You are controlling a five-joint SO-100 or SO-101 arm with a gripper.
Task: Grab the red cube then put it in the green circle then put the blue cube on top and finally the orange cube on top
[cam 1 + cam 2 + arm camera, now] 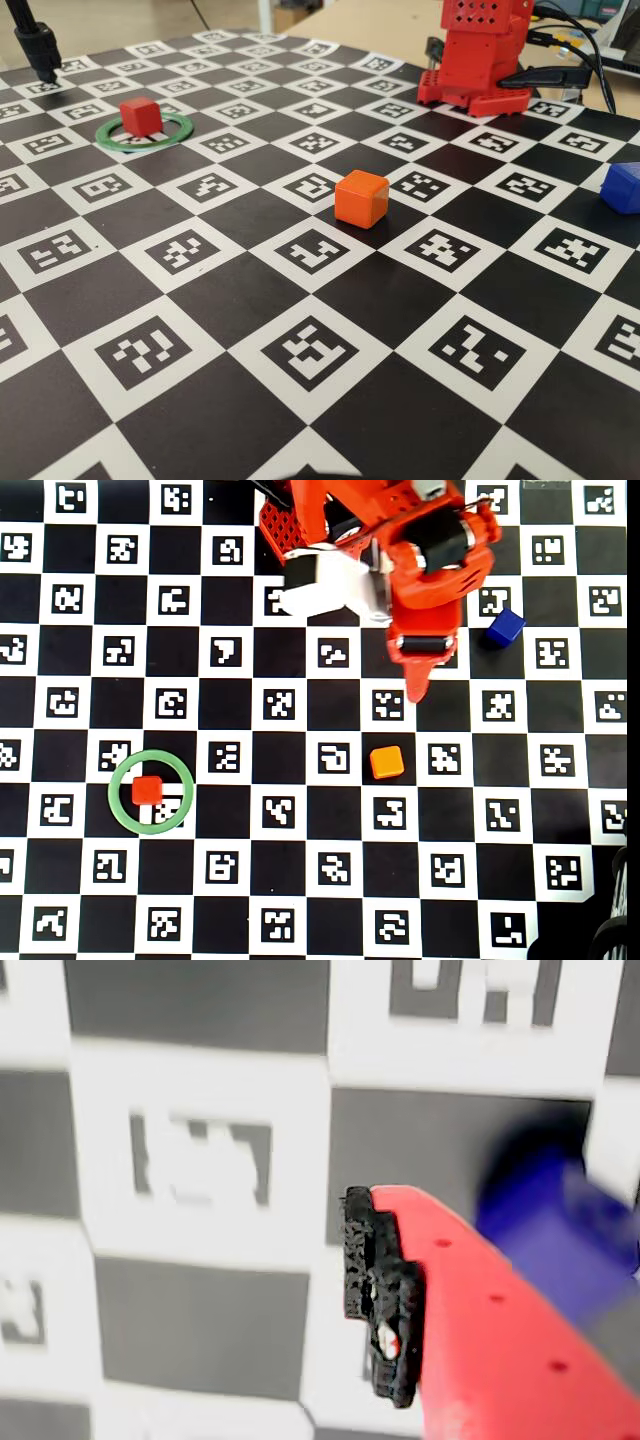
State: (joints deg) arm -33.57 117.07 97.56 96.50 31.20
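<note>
Closest to the wrist camera, the red gripper (385, 1290) hangs above the checkered counter (200, 1320), with a blurred blue cube (550, 1230) just beyond its finger; the blur may hide contact, but the overhead view shows the two apart. Whether the jaws are parted or together I cannot tell; overhead only a tapered tip (417, 685) shows. Orange cube (386, 762) sits alone on the counter near mid-board, below that tip in the overhead view. Red cube (147, 789) rests inside the green circle (117, 780), toward its upper half, well apart from the rest.
</note>
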